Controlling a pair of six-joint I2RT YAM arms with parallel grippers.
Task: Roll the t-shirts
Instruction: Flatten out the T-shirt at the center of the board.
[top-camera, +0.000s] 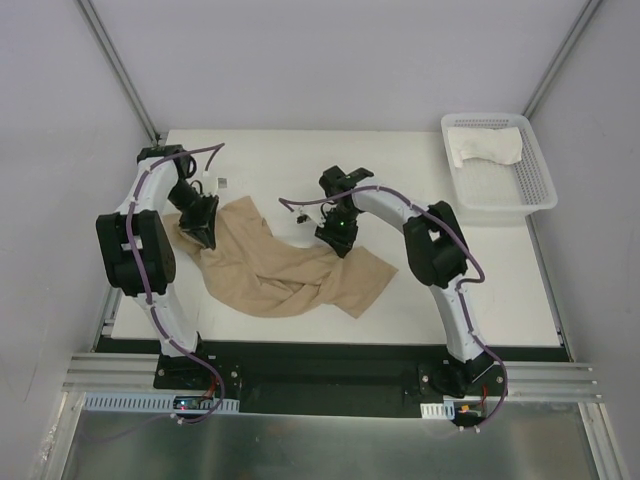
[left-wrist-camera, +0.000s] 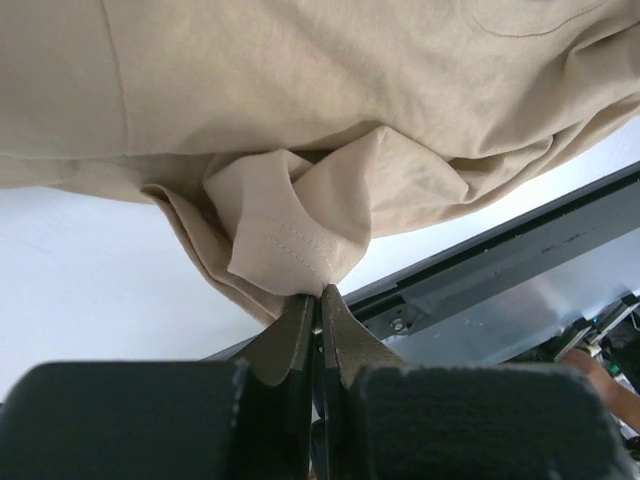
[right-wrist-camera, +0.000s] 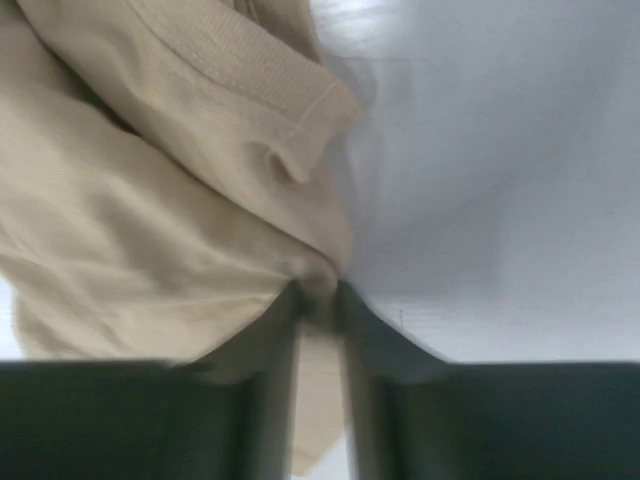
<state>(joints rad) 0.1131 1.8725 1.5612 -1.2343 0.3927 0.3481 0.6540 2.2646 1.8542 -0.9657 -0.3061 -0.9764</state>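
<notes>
Soft tan cloth, the plain light-brown short-sleeved t-shirt (top-camera: 290, 275), lies crumpled and twisted on the white table (top-camera: 480, 280) between the two arms, not yet flat and not yet rolled; the plain white t-shirt (top-camera: 487, 147) sits bundled in the white plastic mesh basket (top-camera: 545, 190) at the far right corner, well apart. The left hand (left-wrist-camera: 320, 292) is clenched on a stitched, hemmed edge at the tee's left end, the fabric puckering out from between its tips. The right hand (right-wrist-camera: 320, 290) is down at the far right edge of the same garment, its fingers a little apart with a fold of cloth at their tips; whether it truly pinches that fold I cannot tell. The tee should handle as light, limp and floppy — it will sag, drag and fold on itself rather than hold any shape, and a single thin layer may slip from a shallow pinch. The double-stitched hems and the ribbed collar edge look like the firmest places to hold; two well-separated points along one edge would likely let the cloth be pulled taut and spread before rolling.
</notes>
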